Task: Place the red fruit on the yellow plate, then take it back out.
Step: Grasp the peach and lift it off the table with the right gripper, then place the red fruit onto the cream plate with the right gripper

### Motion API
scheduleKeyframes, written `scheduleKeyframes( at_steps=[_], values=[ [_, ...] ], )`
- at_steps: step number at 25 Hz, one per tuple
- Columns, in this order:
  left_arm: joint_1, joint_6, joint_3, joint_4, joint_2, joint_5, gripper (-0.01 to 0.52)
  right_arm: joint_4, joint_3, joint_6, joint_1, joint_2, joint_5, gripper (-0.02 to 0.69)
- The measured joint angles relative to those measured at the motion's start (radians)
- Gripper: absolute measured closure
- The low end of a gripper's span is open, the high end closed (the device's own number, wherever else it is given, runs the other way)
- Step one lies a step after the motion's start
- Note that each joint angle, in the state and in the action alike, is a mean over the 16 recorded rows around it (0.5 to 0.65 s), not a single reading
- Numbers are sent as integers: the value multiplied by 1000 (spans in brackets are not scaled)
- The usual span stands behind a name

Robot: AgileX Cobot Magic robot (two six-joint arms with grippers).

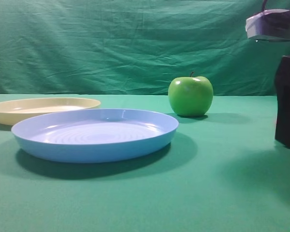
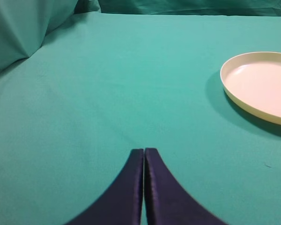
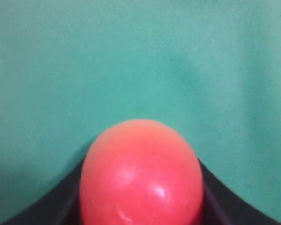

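The red fruit (image 3: 140, 173) fills the lower middle of the right wrist view, glossy red and paler at its top. My right gripper (image 3: 140, 165) is shut on it, a dark finger (image 3: 61, 201) pressed against each side, with green cloth beyond. In the exterior high view the fruit is hidden, and only the right arm's dark body (image 1: 287, 104) shows at the right edge. The yellow plate (image 1: 43, 112) lies empty at the far left, also seen as the yellow plate (image 2: 262, 84) at the right of the left wrist view. My left gripper (image 2: 144, 151) is shut on nothing above bare cloth.
A larger light-blue plate (image 1: 94, 147) sits in front of the yellow one, near the middle. A shiny green apple (image 1: 190, 96) stands behind it to the right. A green cloth (image 1: 135, 203) covers the table and hangs as a backdrop.
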Motion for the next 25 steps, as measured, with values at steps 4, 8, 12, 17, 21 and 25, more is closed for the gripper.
scheduleKeyframes(
  at_steps=[4, 8, 12, 17, 21, 25],
  values=[
    [0, 0, 0, 0, 0, 0, 514, 18, -132, -4, 28, 6, 33, 433],
    [0, 0, 0, 0, 0, 0, 514, 40, -314, -7, 83, 33, 66, 445],
    [0, 0, 0, 0, 0, 0, 514, 61, -518, -10, 163, 94, 79, 451],
    [0, 0, 0, 0, 0, 0, 514, 70, -751, -15, 278, 224, 77, 459],
    [0, 0, 0, 0, 0, 0, 514, 74, -903, -25, 359, 359, 68, 465],
    [0, 0, 0, 0, 0, 0, 514, 80, -1008, -41, 418, 493, 43, 464]
  ],
)
